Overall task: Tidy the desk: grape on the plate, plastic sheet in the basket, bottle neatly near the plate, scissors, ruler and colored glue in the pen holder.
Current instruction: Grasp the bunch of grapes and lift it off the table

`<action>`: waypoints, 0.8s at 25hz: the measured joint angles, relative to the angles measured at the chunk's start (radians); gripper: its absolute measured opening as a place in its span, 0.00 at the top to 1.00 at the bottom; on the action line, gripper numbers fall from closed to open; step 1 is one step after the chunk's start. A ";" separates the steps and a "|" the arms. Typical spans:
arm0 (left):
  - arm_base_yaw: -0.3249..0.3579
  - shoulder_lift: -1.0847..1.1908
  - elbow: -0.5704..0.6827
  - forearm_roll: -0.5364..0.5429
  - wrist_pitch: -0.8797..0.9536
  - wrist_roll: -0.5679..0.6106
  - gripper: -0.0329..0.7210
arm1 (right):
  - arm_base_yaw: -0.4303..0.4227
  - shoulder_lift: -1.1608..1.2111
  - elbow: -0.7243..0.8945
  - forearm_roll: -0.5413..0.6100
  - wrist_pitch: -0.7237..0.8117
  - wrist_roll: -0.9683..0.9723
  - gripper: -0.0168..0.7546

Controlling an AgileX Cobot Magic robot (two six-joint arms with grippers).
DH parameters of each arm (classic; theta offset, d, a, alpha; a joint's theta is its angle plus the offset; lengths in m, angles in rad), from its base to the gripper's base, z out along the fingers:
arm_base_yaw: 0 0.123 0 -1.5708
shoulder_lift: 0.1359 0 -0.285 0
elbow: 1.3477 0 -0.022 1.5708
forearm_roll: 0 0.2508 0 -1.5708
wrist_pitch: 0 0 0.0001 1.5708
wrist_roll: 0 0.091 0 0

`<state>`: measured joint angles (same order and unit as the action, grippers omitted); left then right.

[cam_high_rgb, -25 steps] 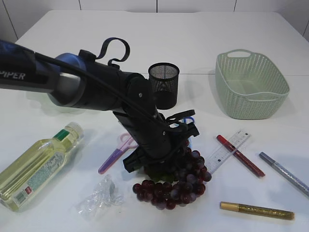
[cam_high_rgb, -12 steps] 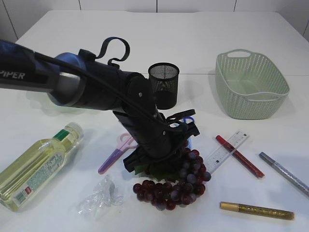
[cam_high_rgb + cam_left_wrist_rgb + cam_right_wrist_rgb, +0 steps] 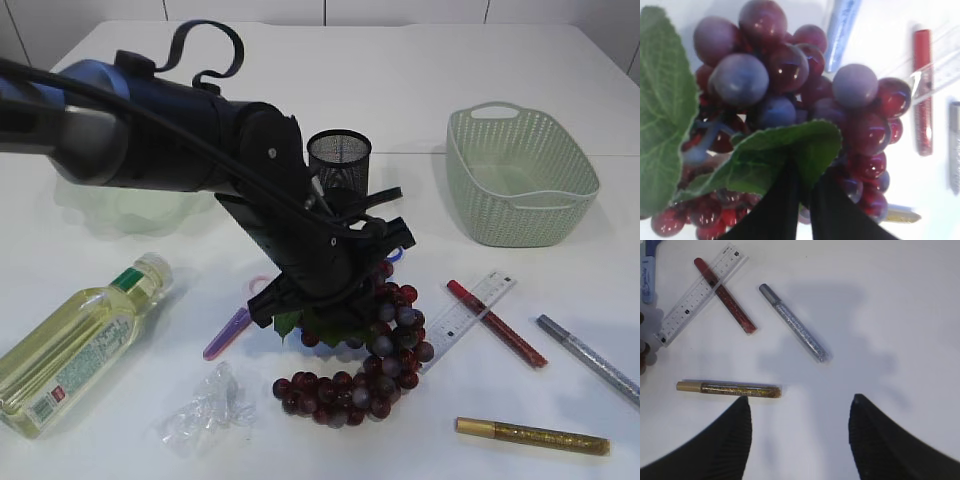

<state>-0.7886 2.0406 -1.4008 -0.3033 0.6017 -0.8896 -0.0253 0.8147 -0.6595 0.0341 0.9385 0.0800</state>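
Note:
My left gripper (image 3: 318, 318) is shut on the leafy stem of the dark red grape bunch (image 3: 372, 350) and holds its top off the table; the lower grapes hang down to the tabletop. In the left wrist view the jaws (image 3: 805, 197) pinch a green leaf of the grape bunch (image 3: 785, 75). The purple scissors (image 3: 232, 325) lie partly under the arm. The clear ruler (image 3: 470, 305), red glue (image 3: 497, 322), silver glue (image 3: 588, 358) and gold glue (image 3: 532, 436) lie at the right. My right gripper (image 3: 800, 415) is open and empty above the gold glue (image 3: 729, 389).
The oil bottle (image 3: 75, 340) lies on its side at the front left, with the crumpled plastic sheet (image 3: 205, 408) beside it. The black mesh pen holder (image 3: 339, 175) and green basket (image 3: 520, 175) stand at the back. A pale green plate (image 3: 90, 215) shows behind the left arm.
My left arm has risen and lifted the top of the grape bunch off the table. The other objects have not moved.

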 joint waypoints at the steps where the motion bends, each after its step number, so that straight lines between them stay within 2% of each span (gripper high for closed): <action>1: 0.000 -0.010 0.000 0.000 0.000 0.002 0.93 | 0.000 0.000 0.000 0.000 0.000 0.000 0.35; 20: 0.000 -0.192 0.003 0.063 0.001 0.059 0.94 | 0.000 0.000 0.000 0.000 0.002 -0.002 0.35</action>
<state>-0.7886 1.8489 -1.3974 -0.2406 0.6025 -0.8305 -0.0253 0.8147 -0.6595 0.0341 0.9404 0.0780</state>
